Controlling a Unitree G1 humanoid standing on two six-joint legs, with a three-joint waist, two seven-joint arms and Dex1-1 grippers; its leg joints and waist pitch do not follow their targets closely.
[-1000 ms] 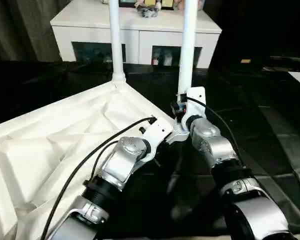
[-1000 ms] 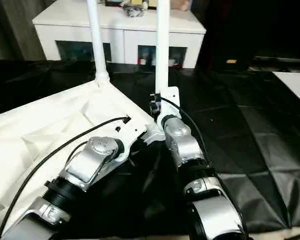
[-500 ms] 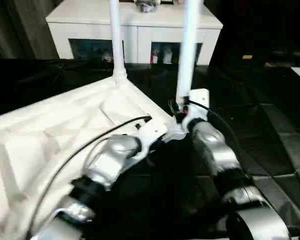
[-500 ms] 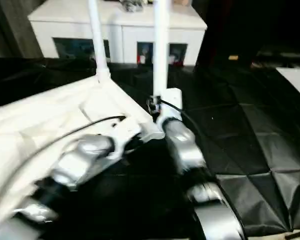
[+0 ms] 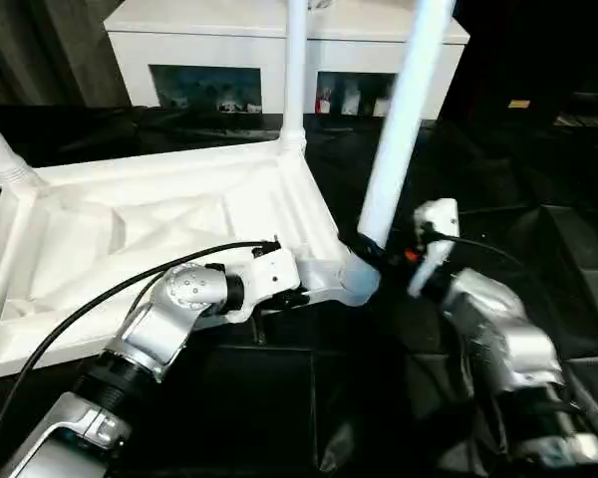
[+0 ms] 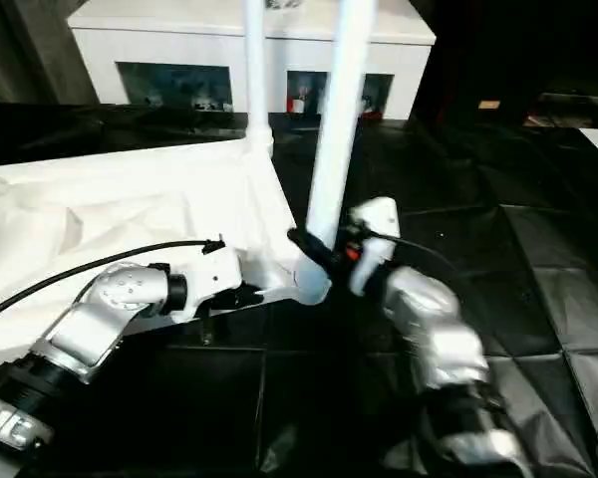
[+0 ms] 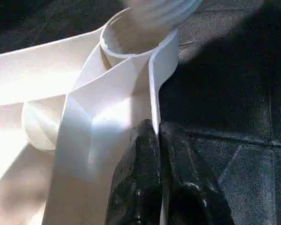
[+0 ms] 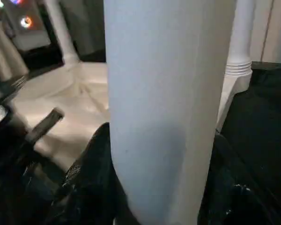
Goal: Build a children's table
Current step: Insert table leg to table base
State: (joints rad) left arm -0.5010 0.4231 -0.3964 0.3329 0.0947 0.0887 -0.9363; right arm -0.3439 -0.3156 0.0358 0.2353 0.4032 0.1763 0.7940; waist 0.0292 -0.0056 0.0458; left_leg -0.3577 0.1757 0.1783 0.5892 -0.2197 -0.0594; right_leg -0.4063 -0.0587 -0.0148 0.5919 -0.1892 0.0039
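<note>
The table top (image 5: 130,239) lies upside down on the black floor covering (image 5: 538,249), ribbed underside up, in front of the white cabinet (image 5: 279,50). My left gripper (image 7: 157,140) is pinched shut on the thin rim of the top, just beside the near corner socket (image 5: 354,279). My right gripper (image 5: 364,244) clasps the lower end of the leg (image 5: 399,129) that leans just above that open socket, one finger either side. Another leg (image 5: 295,70) stands at the far corner.
</note>
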